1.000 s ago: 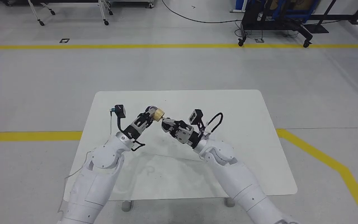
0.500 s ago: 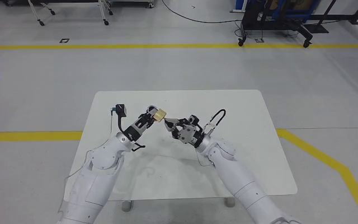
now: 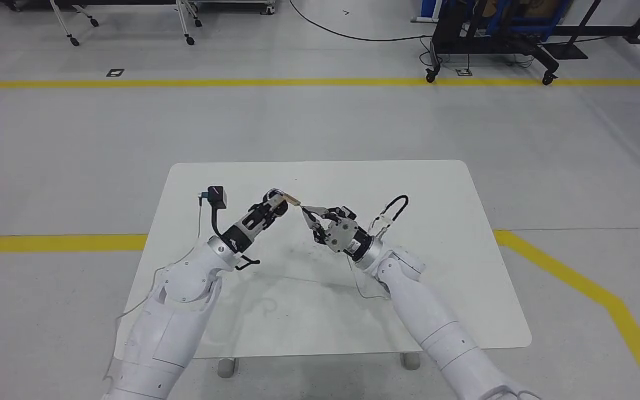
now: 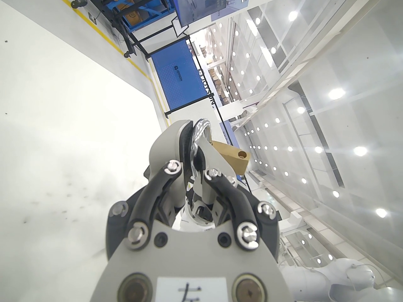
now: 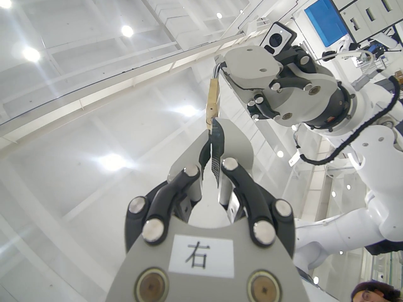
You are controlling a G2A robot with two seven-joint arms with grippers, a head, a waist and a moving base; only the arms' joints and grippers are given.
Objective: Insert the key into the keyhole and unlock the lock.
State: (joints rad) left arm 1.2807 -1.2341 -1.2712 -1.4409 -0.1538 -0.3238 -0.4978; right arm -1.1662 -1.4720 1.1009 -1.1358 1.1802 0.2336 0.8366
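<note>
- The brass lock [image 3: 290, 201] hangs in the air over the far half of the counter [image 3: 440, 190], toward its left edge. It now shows the top camera only a thin edge, where a second ago it showed a broad face.
- The black-headed key [image 5: 217, 158] sits with its blade against the lock's lower end in the right wrist view, in line with the brass (how deep it is seated cannot be made out).
- The right gripper [image 5: 219, 138] is clamped on the key's head. Over the last second its wrist has rolled and drawn slightly toward the counter's right edge, keeping the key at the lock.
- The left gripper [image 4: 195, 146] is clenched on the steel shackle [image 4: 199, 128] and has barely shifted.
- In the left wrist view a round hole [image 4: 241, 153] on the lock's top face stands empty beside the shackle. That suggests the turn has taken effect and the shackle may be free, though this is a reading, not a certainty.
- On this evidence, what remains is to confirm the release and part the lock from its shackle.
</note>
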